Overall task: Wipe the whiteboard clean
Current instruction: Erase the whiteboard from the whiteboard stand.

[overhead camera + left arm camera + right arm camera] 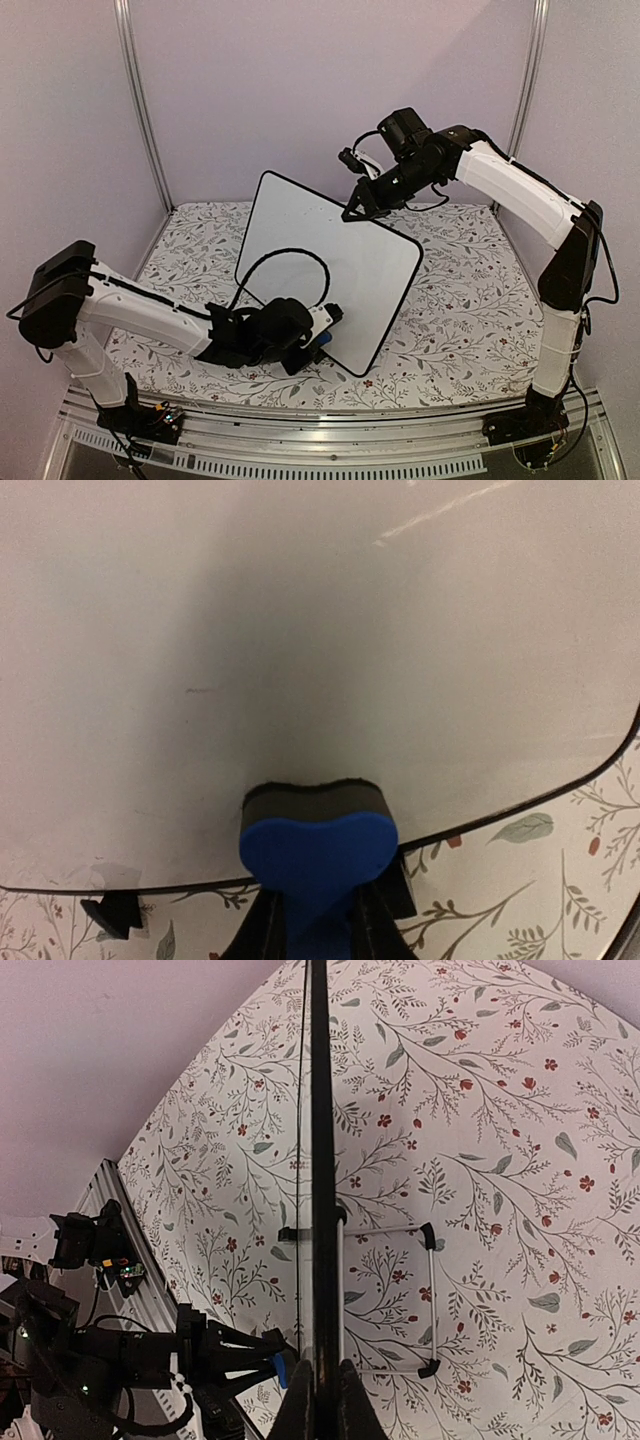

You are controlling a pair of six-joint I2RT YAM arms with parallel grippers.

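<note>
Left wrist view showed the left gripper clamped on the blue eraser, its felt against the whiteboard near the lower edge, with the board face extending upward ahead. The right gripper pinched the tilted board's top edge.

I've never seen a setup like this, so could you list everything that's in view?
whiteboard: one, white with a thin black rim, standing tilted at mid-table.
eraser: one, blue with a dark pad, at the board's face near its lower edge.
wire stand: one, silver with black ends, behind the board.
tablecloth: one, white with a leaf-and-berry print, covering the table.
left arm: one, white and black, near left; its jaws are shut on the eraser.
right arm: one, white and black, on the right; its jaws are shut on the board's top edge.
</note>
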